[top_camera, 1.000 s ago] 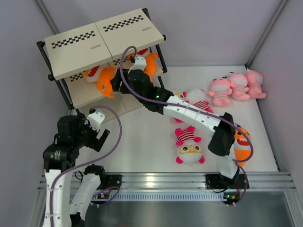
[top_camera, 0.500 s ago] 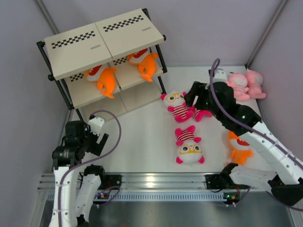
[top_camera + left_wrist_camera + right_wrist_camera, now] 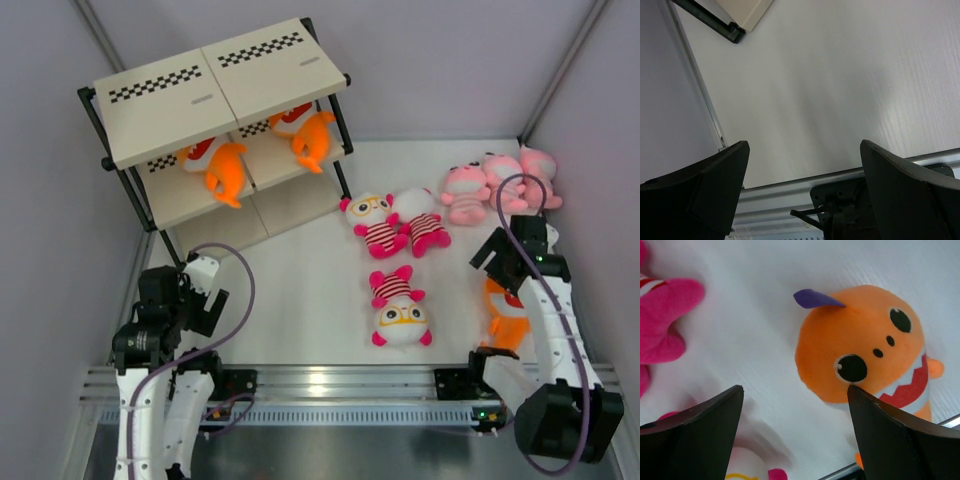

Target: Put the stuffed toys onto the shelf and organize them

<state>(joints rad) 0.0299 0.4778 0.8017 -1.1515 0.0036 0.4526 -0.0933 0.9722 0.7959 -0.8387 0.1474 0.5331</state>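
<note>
We have two orange toys on the shelf, middle board. Seven lie on the worktop: pink toys far right, striped-shirt toys centre, the third orange toy just beside our right hand, fingers spread and empty. Left hand likewise, near left.

Two stuffed toys sit on the shelf, seven on the table to its right.
</note>
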